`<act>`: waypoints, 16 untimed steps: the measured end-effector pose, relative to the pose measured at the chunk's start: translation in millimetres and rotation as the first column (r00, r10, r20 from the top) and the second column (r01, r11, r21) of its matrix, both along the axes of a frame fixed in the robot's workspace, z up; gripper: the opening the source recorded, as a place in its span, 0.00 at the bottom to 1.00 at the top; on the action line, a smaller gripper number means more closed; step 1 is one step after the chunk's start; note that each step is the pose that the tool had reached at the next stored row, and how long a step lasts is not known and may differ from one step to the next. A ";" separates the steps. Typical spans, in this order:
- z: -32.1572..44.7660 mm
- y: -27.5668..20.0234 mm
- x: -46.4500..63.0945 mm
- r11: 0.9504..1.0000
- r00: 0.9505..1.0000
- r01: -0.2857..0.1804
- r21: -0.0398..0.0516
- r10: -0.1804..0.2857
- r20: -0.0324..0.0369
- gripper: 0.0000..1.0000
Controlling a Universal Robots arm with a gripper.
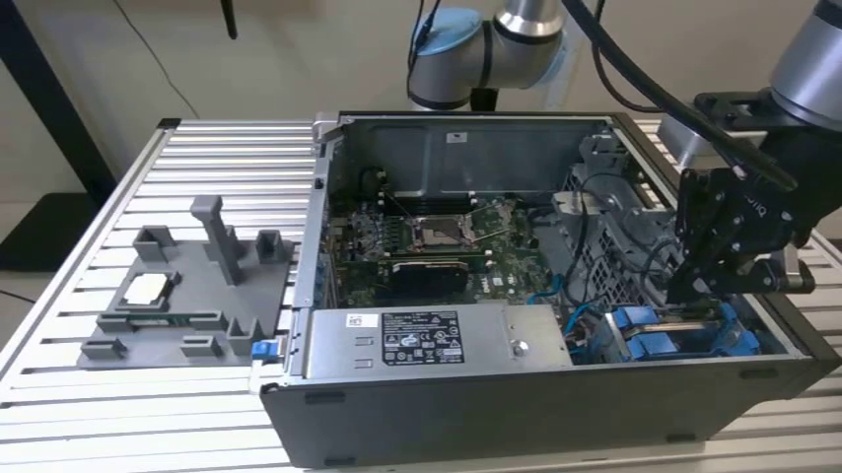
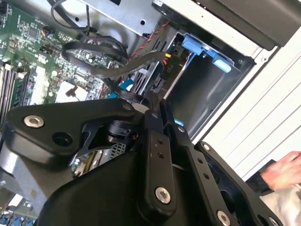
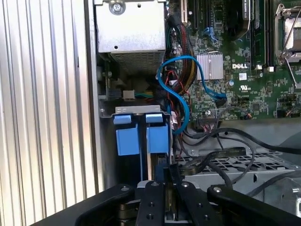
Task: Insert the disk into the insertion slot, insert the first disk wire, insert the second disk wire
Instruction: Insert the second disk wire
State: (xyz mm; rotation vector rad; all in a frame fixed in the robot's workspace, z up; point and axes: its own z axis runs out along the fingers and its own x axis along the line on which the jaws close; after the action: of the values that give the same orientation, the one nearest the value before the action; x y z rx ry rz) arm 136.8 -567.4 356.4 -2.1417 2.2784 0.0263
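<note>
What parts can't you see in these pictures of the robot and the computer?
- Disk: in the first wrist view just its blue handles show; the cage hides the rest.
- A hand: cut off by the second wrist view's edge.

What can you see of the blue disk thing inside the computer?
The disk shows mostly as its bright blue plastic frame with two handle tabs. It sits inside the grey metal case, at the corner on the exterior view's right, beside the labelled grey box. The black gripper hangs right over it; whether they touch is unclear.
</note>
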 end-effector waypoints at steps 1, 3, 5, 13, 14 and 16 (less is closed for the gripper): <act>-0.9 0.0 -0.1 1.000 1.000 0.001 0.000 -0.001 0.007 0.16; -2.7 0.0 -0.1 1.000 1.000 0.002 0.000 -0.002 0.016 0.16; -4.8 0.0 -0.1 1.000 1.000 0.004 0.001 -0.004 0.023 0.16; -9.0 0.0 0.0 1.000 0.999 0.006 0.001 -0.006 0.032 0.16; -9.5 0.0 0.1 1.000 0.999 0.006 0.001 -0.006 0.033 0.16; -10.2 0.0 0.6 1.000 0.999 0.006 0.002 -0.006 0.034 0.16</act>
State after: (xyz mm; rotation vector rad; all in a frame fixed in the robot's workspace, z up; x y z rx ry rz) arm 137.4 -567.4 346.3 -2.1177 2.2661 -0.0080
